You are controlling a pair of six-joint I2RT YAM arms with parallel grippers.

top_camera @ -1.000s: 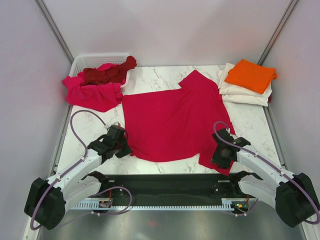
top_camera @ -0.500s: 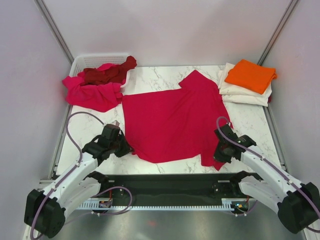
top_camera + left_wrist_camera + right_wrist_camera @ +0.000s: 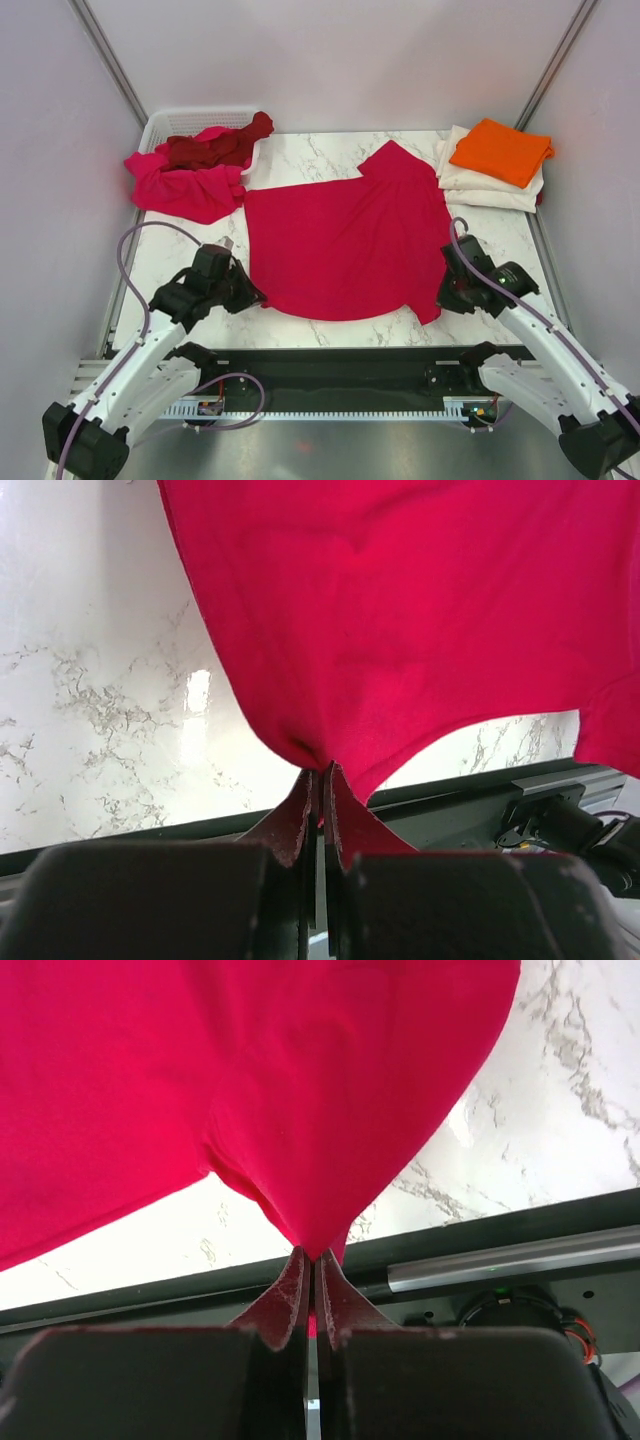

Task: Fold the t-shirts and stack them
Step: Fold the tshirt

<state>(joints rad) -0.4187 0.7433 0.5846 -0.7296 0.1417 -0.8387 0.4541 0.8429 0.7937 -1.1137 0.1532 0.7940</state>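
A crimson red t-shirt (image 3: 345, 240) lies spread flat on the marble table (image 3: 180, 260), one sleeve pointing to the far side. My left gripper (image 3: 248, 295) is shut on its near left hem corner; in the left wrist view the cloth (image 3: 400, 610) runs into the closed gripper (image 3: 320, 772). My right gripper (image 3: 446, 298) is shut on the near right corner, and the right wrist view shows the cloth (image 3: 250, 1070) pinched in that gripper (image 3: 312, 1255). An orange t-shirt (image 3: 500, 150) lies folded on a cream-white one (image 3: 490, 187) at the far right.
A white basket (image 3: 160, 125) at the far left holds a magenta-pink t-shirt (image 3: 185, 185) and a dark maroon one (image 3: 215, 148), both spilling over its rim. A black and metal rail (image 3: 330, 375) runs along the near edge. Walls close in on both sides.
My right gripper has shut on the shirt's near right corner and moved right and away, drawing that corner up. The left arm, still shut on its corner, has risen a little.
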